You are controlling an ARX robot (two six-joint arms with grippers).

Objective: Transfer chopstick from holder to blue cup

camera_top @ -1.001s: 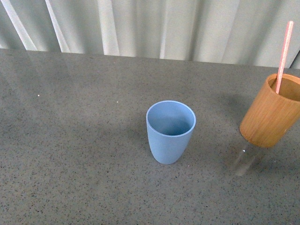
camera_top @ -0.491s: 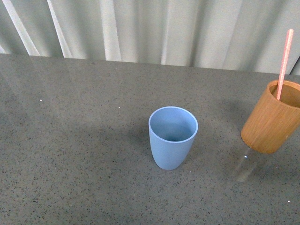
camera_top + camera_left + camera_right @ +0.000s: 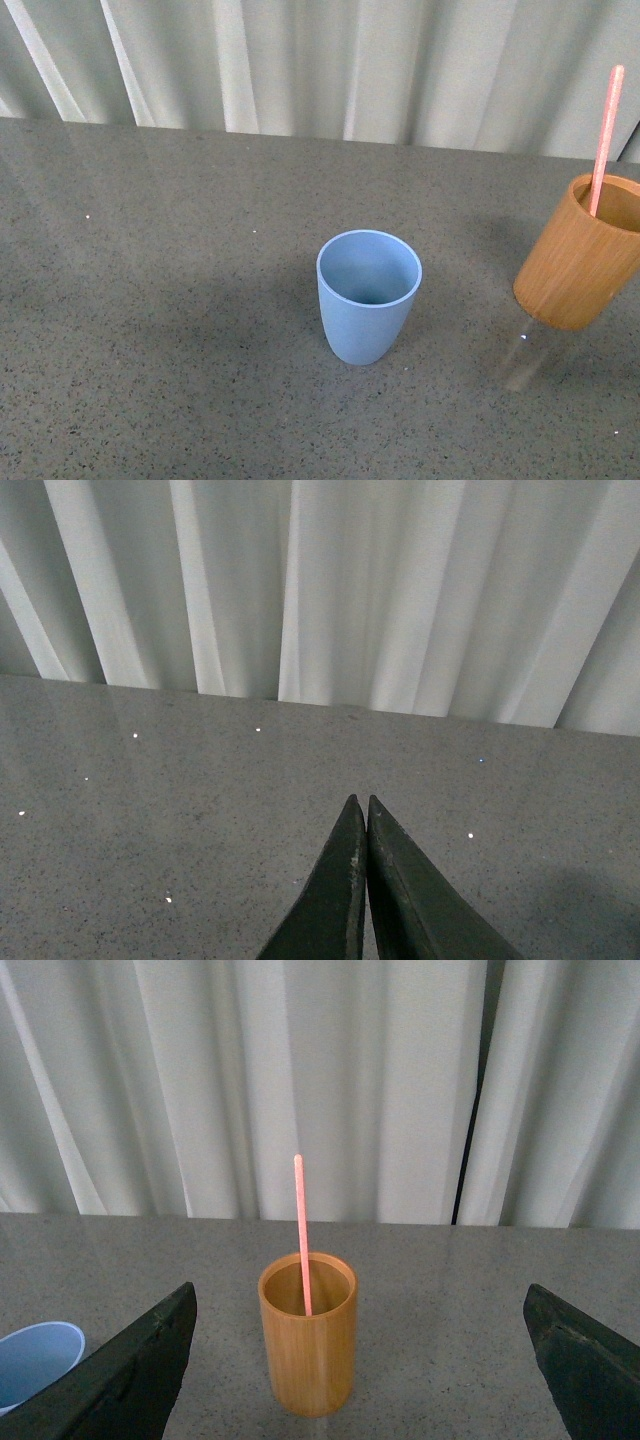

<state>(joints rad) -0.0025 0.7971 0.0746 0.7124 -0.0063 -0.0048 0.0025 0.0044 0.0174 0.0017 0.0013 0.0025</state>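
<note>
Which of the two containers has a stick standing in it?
The orange-brown wooden holder: the pink chopstick stands in it, while the blue cup looks empty.

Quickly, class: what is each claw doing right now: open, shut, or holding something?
Left claw: shut, holding nothing.
Right claw: open wide, empty.

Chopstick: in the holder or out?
In. The chopstick stands inside the holder, upper part sticking above its rim; the blue cup looks empty.
</note>
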